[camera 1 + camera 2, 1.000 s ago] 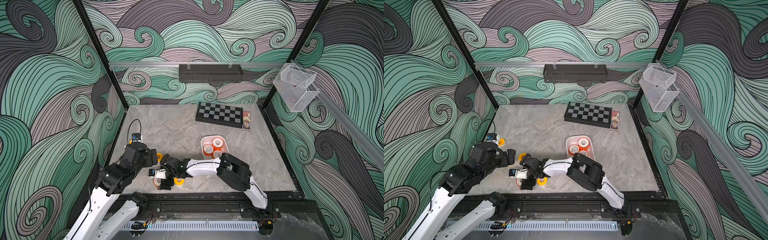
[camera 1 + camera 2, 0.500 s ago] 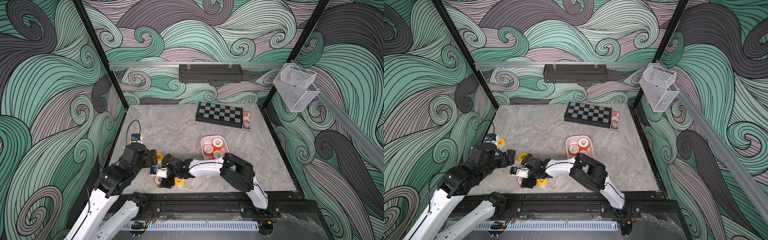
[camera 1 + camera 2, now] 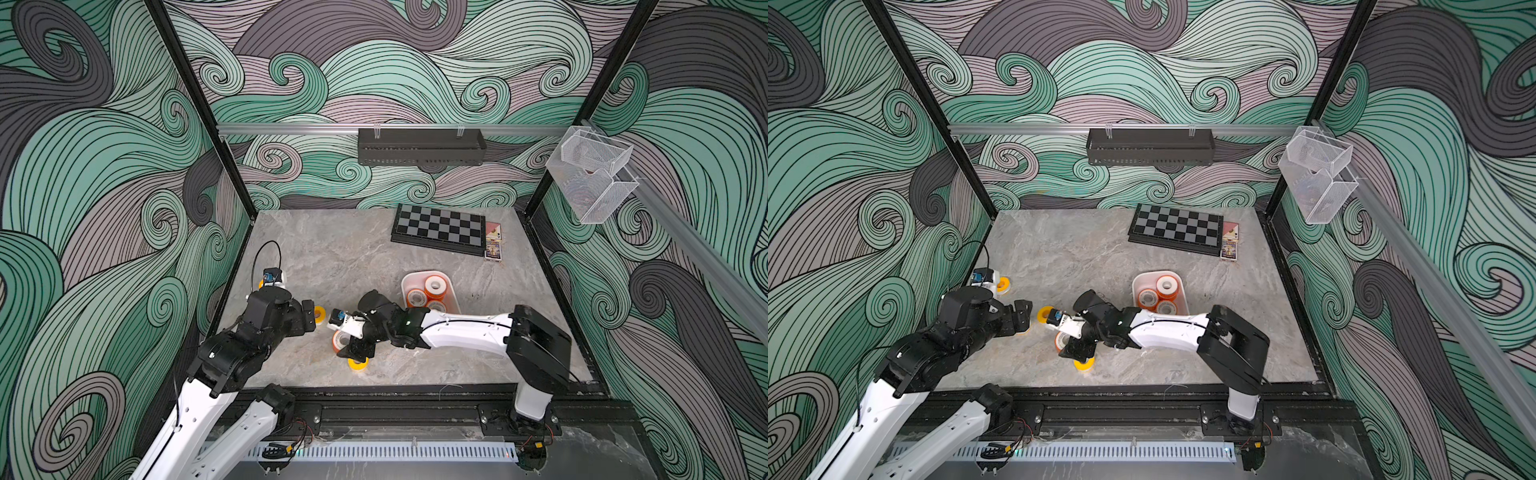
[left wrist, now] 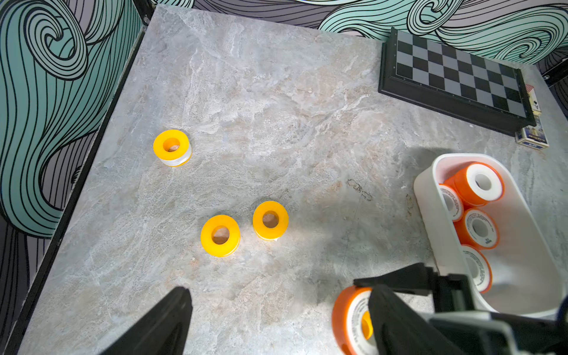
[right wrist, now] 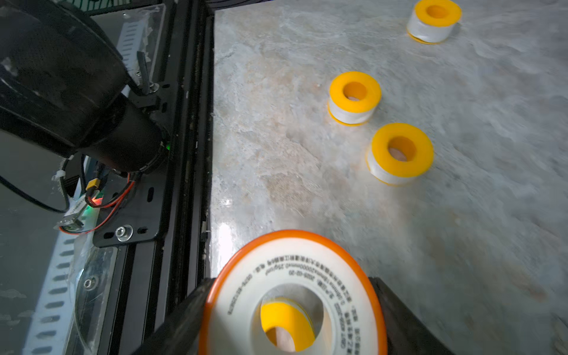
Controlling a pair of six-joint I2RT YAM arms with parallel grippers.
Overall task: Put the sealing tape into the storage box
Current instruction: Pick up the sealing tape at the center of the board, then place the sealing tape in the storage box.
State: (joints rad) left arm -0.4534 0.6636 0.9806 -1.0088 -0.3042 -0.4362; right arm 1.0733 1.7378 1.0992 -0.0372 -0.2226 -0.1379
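Note:
My right gripper point(image 5: 292, 319) is shut on an orange-rimmed sealing tape point(image 5: 292, 276) spool with a white printed face, one finger on each side of its rim. Both top views show this spool point(image 3: 341, 340) point(image 3: 1061, 340) held left of the white storage box point(image 3: 451, 291) point(image 3: 1179, 278). The box holds several orange spools point(image 4: 479, 184). Several yellow spools point(image 4: 220, 235) point(image 5: 399, 153) lie flat on the table. One yellow spool point(image 3: 358, 363) lies under the held one and shows through its hole. My left gripper point(image 3: 309, 320) point(image 4: 282, 332) stands open and empty beside a yellow spool point(image 3: 319, 312).
A chessboard point(image 3: 438, 227) and a small card box point(image 3: 493, 247) lie at the back right. A long black bin point(image 3: 419, 145) hangs on the back wall, and clear mesh baskets point(image 3: 590, 170) hang on the right rail. The black frame rail point(image 5: 190, 153) borders the table's front edge.
My right gripper's jaws have narrowed onto the orange-rimmed spool and carried it a little right and away from the front edge. The left arm has barely moved.

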